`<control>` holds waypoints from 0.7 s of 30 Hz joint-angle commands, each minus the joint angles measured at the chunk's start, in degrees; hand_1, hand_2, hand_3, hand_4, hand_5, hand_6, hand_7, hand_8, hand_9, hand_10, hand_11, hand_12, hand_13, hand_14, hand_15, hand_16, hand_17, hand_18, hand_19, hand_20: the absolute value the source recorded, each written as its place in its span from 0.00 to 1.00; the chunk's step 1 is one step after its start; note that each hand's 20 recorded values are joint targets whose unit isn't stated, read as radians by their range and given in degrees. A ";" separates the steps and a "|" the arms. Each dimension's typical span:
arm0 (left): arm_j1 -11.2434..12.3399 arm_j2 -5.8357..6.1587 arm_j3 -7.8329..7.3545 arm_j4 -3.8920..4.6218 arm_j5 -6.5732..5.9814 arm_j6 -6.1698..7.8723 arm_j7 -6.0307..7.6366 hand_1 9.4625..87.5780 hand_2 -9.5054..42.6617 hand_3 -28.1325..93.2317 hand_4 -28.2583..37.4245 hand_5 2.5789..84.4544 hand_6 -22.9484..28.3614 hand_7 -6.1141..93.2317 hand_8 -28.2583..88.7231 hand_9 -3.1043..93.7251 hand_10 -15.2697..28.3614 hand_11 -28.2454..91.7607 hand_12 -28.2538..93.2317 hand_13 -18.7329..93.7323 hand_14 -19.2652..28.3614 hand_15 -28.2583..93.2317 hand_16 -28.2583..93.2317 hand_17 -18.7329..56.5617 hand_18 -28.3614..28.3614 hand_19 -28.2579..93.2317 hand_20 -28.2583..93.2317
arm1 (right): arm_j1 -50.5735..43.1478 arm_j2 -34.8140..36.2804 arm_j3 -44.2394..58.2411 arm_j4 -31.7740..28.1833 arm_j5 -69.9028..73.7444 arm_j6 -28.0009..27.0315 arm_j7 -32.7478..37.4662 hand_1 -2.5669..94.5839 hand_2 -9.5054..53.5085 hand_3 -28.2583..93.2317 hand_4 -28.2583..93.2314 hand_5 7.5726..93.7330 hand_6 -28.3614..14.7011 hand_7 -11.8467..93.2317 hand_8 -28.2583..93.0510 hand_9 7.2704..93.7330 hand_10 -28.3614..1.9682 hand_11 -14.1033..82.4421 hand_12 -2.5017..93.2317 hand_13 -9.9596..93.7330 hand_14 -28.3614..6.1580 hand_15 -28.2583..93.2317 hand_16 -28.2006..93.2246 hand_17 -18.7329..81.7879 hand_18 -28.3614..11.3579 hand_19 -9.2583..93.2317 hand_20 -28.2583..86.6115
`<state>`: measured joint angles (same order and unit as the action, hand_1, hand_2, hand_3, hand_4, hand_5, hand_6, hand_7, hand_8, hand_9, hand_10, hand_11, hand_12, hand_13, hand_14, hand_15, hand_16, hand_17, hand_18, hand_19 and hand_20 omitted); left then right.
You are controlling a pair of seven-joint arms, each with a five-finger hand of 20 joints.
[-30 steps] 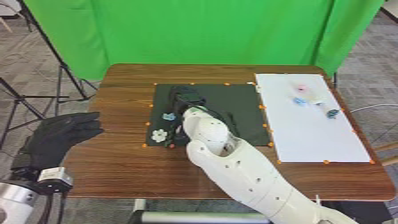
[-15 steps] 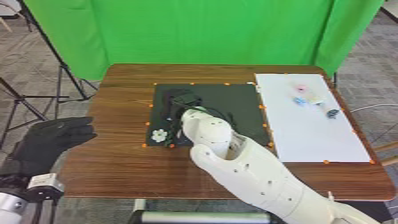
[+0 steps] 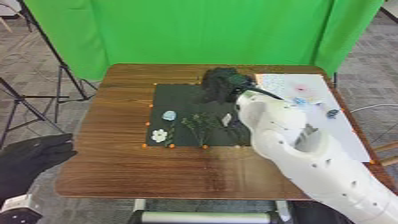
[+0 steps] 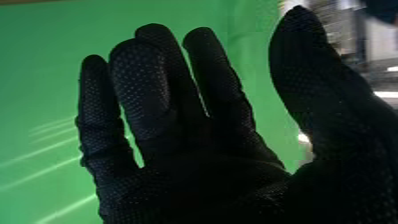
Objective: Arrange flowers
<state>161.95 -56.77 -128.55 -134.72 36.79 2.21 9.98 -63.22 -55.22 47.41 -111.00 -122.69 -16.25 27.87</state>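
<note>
The right hand (image 3: 220, 85) is at the far part of the black mat (image 3: 191, 95), about 12 o'clock on it, where 12 is the side away from the robot. It is wide open, with its fingers up straight and its thumb well apart, and it has nothing in it. It doesn't touch the mat. On the mat, the blue flower (image 3: 169, 115) is at 9 o'clock and the white flower (image 3: 159, 135) is at 8. The green sprigs (image 3: 197, 123) lie near the middle, toward 7 o'clock. The white sheet (image 3: 333, 142) is at 2 o'clock on the brown table (image 3: 178, 172). On the sheet, the pink flower (image 3: 301, 88) is at 12, with another blue bloom (image 3: 300, 101) just beside it, and a dark bloom (image 3: 332, 113) is near 3. The left hand (image 3: 35, 154) is off the table, between 8 and 9 o'clock, with its fingers loose and nothing in it.
</note>
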 commanded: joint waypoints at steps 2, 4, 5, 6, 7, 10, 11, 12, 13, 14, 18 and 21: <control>1.23 -0.28 0.66 0.26 -0.82 0.70 1.78 0.24 0.28 0.88 0.18 0.60 0.75 0.21 0.17 0.46 0.88 0.56 0.32 0.43 1.00 0.75 0.13 0.13 0.90 0.72 0.39 | -17.51 15.23 13.61 2.11 4.11 4.66 5.93 0.36 0.06 0.92 0.00 0.55 0.48 0.31 0.13 0.57 0.29 0.43 0.20 0.65 0.43 0.85 0.37 0.37 0.17 0.84 0.37; 1.78 -0.34 0.84 0.35 -1.01 1.19 2.44 0.24 0.28 0.88 0.18 0.61 0.75 0.21 0.17 0.46 0.88 0.56 0.32 0.43 1.00 0.75 0.13 0.14 0.90 0.72 0.39 | -20.41 16.63 16.70 2.52 4.21 5.50 6.74 0.36 0.06 0.92 0.00 0.55 0.48 0.31 0.13 0.57 0.30 0.43 0.20 0.65 0.43 0.85 0.37 0.38 0.17 0.84 0.36; 2.16 -0.20 0.91 0.36 -1.14 1.52 3.04 0.24 0.28 0.88 0.18 0.61 0.75 0.21 0.17 0.47 0.88 0.56 0.32 0.43 1.00 0.75 0.13 0.13 0.90 0.72 0.39 | -21.54 17.17 17.97 2.97 4.09 5.89 7.10 0.36 0.06 0.92 0.00 0.55 0.48 0.31 0.13 0.57 0.30 0.43 0.20 0.65 0.43 0.85 0.37 0.38 0.17 0.84 0.36; 2.24 -0.17 0.88 0.45 -1.27 1.56 3.26 0.24 0.28 0.88 0.18 0.61 0.75 0.21 0.17 0.47 0.88 0.56 0.32 0.43 1.00 0.75 0.13 0.13 0.90 0.72 0.39 | -22.53 17.70 19.08 3.49 4.35 6.51 7.50 0.36 0.06 0.92 0.00 0.55 0.48 0.31 0.13 0.57 0.30 0.43 0.20 0.65 0.44 0.85 0.37 0.38 0.17 0.84 0.36; 2.80 0.08 1.13 0.50 -1.68 2.16 4.41 0.24 0.28 0.88 0.18 0.61 0.75 0.21 0.17 0.47 0.88 0.56 0.32 0.43 1.00 0.75 0.13 0.13 0.90 0.72 0.39 | -22.84 18.05 19.84 4.31 4.36 6.66 7.55 0.36 0.06 0.92 0.00 0.55 0.48 0.31 0.13 0.57 0.30 0.43 0.20 0.65 0.44 0.85 0.37 0.38 0.17 0.84 0.36; 3.01 1.08 1.92 0.91 -3.74 2.63 6.52 0.24 0.28 0.88 0.18 0.61 0.75 0.21 0.17 0.47 0.88 0.56 0.32 0.43 1.00 0.75 0.13 0.14 0.90 0.72 0.39 | -24.88 18.94 23.07 6.58 3.92 7.40 7.35 0.36 0.06 0.92 0.00 0.55 0.48 0.31 0.13 0.56 0.31 0.43 0.20 0.65 0.44 0.85 0.37 0.38 0.17 0.84 0.35; 3.20 1.13 2.10 0.86 -3.70 2.85 6.93 0.24 0.28 0.88 0.18 0.61 0.75 0.21 0.17 0.47 0.88 0.56 0.32 0.43 1.00 0.75 0.13 0.14 0.90 0.72 0.39 | -24.36 19.17 23.09 7.45 4.36 7.55 8.39 0.36 0.06 0.92 0.00 0.54 0.48 0.31 0.13 0.56 0.31 0.43 0.20 0.65 0.45 0.85 0.37 0.38 0.18 0.84 0.35; 3.12 1.16 2.26 0.86 -3.05 2.97 6.89 0.24 0.28 0.88 0.18 0.61 0.75 0.21 0.17 0.47 0.88 0.56 0.32 0.43 1.00 0.75 0.13 0.14 0.90 0.72 0.39 | -24.27 19.49 23.32 8.34 4.57 8.52 8.64 0.36 0.06 0.92 0.00 0.54 0.48 0.32 0.13 0.55 0.32 0.43 0.20 0.65 0.45 0.85 0.36 0.38 0.18 0.84 0.34; 3.13 1.30 2.46 0.87 -2.88 3.03 7.08 0.24 0.28 0.88 0.18 0.61 0.75 0.21 0.17 0.47 0.88 0.56 0.32 0.43 1.00 0.75 0.13 0.14 0.90 0.72 0.39 | -24.26 19.15 24.04 9.29 3.88 8.92 8.24 0.36 0.06 0.92 0.00 0.53 0.48 0.32 0.13 0.55 0.32 0.43 0.20 0.64 0.45 0.85 0.36 0.38 0.19 0.84 0.34; 2.96 1.51 2.71 0.85 -3.07 3.05 7.24 0.24 0.28 0.88 0.18 0.61 0.75 0.21 0.17 0.47 0.88 0.56 0.32 0.43 1.00 0.75 0.13 0.14 0.90 0.72 0.39 | -24.07 19.41 24.05 9.91 3.51 9.34 8.66 0.36 0.06 0.93 0.00 0.53 0.48 0.32 0.13 0.55 0.32 0.43 0.20 0.64 0.46 0.85 0.36 0.38 0.19 0.84 0.34; 2.55 1.41 3.08 0.74 -2.49 1.99 7.11 0.24 0.28 0.88 0.18 0.61 0.75 0.21 0.17 0.47 0.88 0.56 0.32 0.43 1.00 0.75 0.13 0.14 0.90 0.72 0.39 | -22.61 19.75 24.29 11.79 3.05 8.91 9.34 0.36 0.06 0.93 0.00 0.52 0.48 0.32 0.13 0.54 0.33 0.43 0.20 0.64 0.46 0.85 0.36 0.38 0.20 0.84 0.34; 2.33 1.72 3.40 0.75 -2.28 2.12 7.04 0.24 0.28 0.88 0.18 0.61 0.75 0.21 0.17 0.47 0.88 0.56 0.32 0.43 1.00 0.75 0.13 0.14 0.90 0.72 0.39 | -21.63 20.90 23.56 13.05 0.35 10.16 9.56 0.35 0.05 0.93 0.00 0.52 0.48 0.33 0.13 0.53 0.33 0.43 0.20 0.63 0.46 0.85 0.36 0.38 0.20 0.83 0.33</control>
<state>163.85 -55.39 -125.79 -133.98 33.90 4.62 17.42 -87.48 -36.72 71.00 -99.51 -118.21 -7.98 35.97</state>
